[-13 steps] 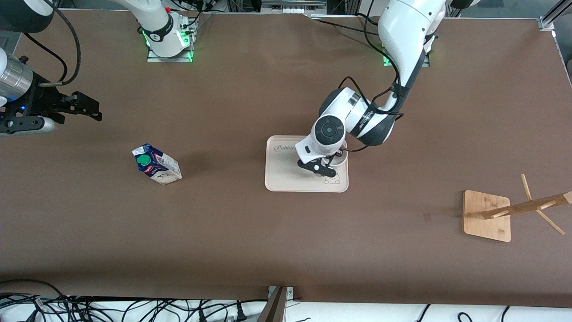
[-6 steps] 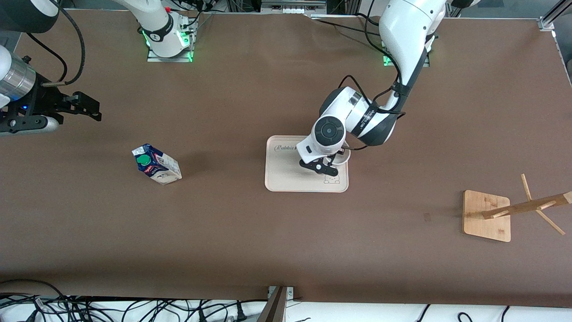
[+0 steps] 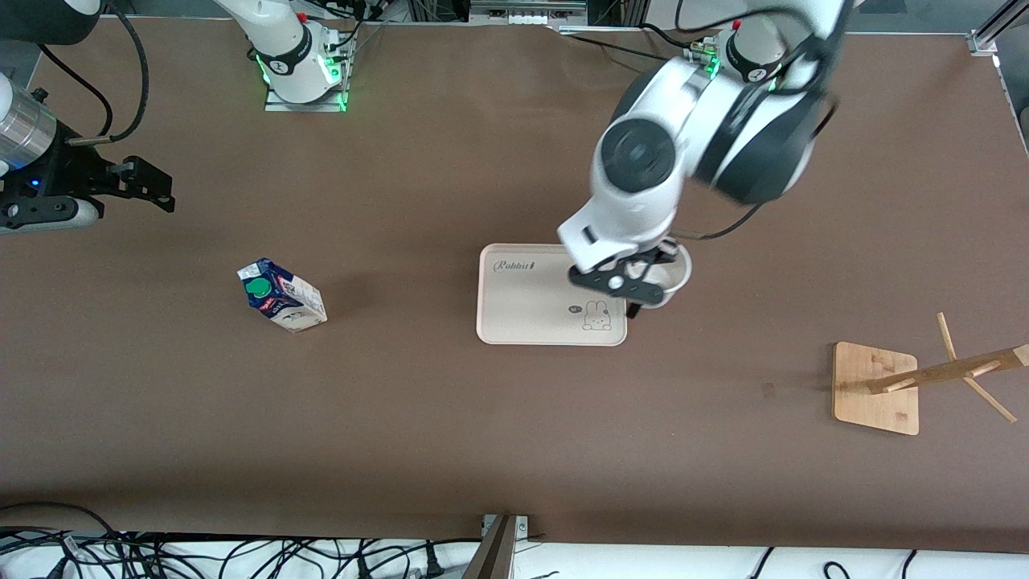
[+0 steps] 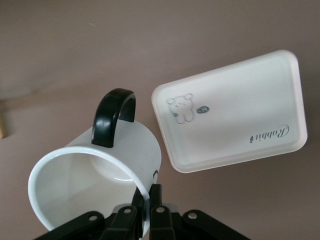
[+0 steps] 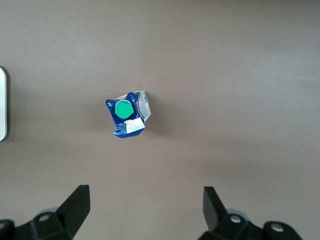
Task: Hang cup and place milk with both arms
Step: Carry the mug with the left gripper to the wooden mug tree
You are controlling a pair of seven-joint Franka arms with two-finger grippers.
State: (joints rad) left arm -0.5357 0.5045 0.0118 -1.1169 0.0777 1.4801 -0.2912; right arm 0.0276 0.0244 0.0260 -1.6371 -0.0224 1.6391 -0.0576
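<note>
Nearest the front camera, toward the left arm's end of the table, stands a wooden rack (image 3: 892, 384) with a square base and slanted pegs, well apart from everything else. Farther from the camera, near the middle of the table, lies a pale tray (image 3: 522, 318) printed with a small rabbit, bare of any load. Up in the air over the tray's corner at the left arm's end hangs the left gripper (image 3: 635, 291), its fingers pressed together on the wall of the cup (image 4: 95, 175); the cup is tilted, its black handle (image 4: 114, 116) showing in the left wrist view. The milk (image 3: 281, 295) stands on the table toward the right arm's end, about as far from the camera as the tray, green cap up. Farther still, the right gripper (image 3: 149, 186) waits in the air over bare table, fingers spread wide, the milk in its wrist view (image 5: 127, 116).
</note>
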